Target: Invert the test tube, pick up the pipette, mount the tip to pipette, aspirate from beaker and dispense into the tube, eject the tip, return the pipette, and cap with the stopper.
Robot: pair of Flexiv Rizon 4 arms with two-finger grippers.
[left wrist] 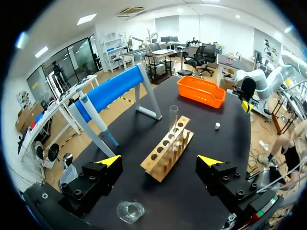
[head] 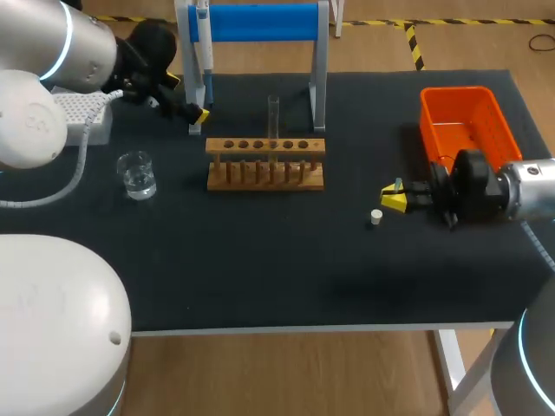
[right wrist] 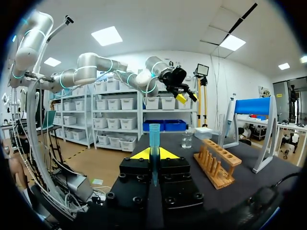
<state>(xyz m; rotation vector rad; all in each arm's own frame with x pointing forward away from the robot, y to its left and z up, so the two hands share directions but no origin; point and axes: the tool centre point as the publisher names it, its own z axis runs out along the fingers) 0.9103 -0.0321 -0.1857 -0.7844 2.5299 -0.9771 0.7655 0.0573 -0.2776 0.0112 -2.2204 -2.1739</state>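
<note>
**Tip in hand, pipette not yet fetched**

The right end effector (right wrist: pixel 154 154) is clenched on a slim blue plastic pipette tip (right wrist: pixel 154 136), which stands upright between its yellow fingertips. It hangs over the right half of the black desk (head: pixel 286 260). The small white stopper (head: pixel 376 217) lies on the desk just beside it, apart from the fingers. The orange plastic bin (head: pixel 464 121) sits in the far right corner.

The left end effector (head: pixel 186 97) is released, with its fingers spread wide and empty. It hangs near the far edge, just beside the left leg of the blue-barred stand (head: pixel 260 22), where the pale slender pipette (left wrist: pixel 93 115) is parked. Nothing touches the pipette.

Toward the middle of the desk, the clear glass test tube (head: pixel 273 117) stands upright in the wooden rack (head: pixel 264 169). The clear glass beaker (head: pixel 137 173) holds liquid and stands nearer the left edge. A white tip box (head: pixel 82 117) lies beyond it.

I judge that the step in hand is picking up the pipette, and mounting the tip comes after. The next move calls for the left fingers to line up on either side of the pipette's body. They then need to close squarely and lift it free without knocking the stand. After that, both arms must bring the pipette's nose in line with the open end of the tip.
</note>
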